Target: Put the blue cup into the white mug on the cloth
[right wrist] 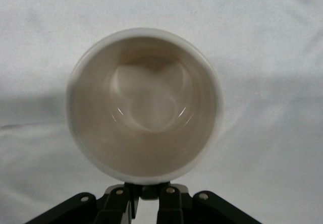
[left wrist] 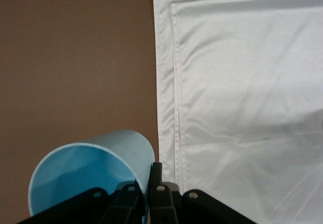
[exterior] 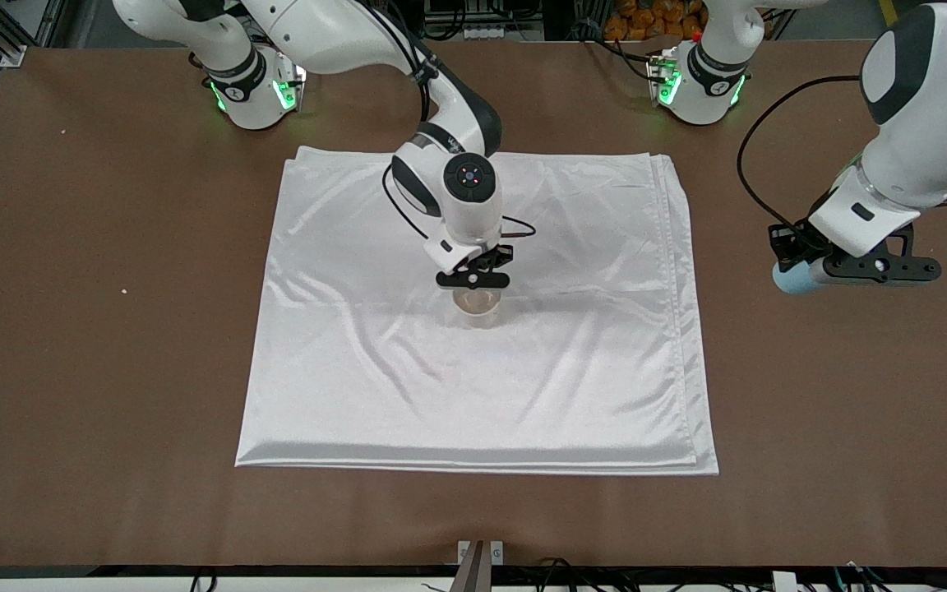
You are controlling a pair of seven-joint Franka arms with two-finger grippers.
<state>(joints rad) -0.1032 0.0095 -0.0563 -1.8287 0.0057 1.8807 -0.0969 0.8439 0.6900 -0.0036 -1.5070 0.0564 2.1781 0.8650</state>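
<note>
Pinching the blue cup (left wrist: 91, 168) over bare table, left tool (left wrist: 146, 183); right tool (right wrist: 146, 191) clamped on white mug (right wrist: 144, 105) atop cloth (exterior: 523, 386).

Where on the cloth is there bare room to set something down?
The cloth lies bare all round the white mug, widest between the mug and the hem nearest the front camera. The middle is crowded: the right tool is shut on the mug. The left tool, off the cloth, holds the blue cup.
</note>
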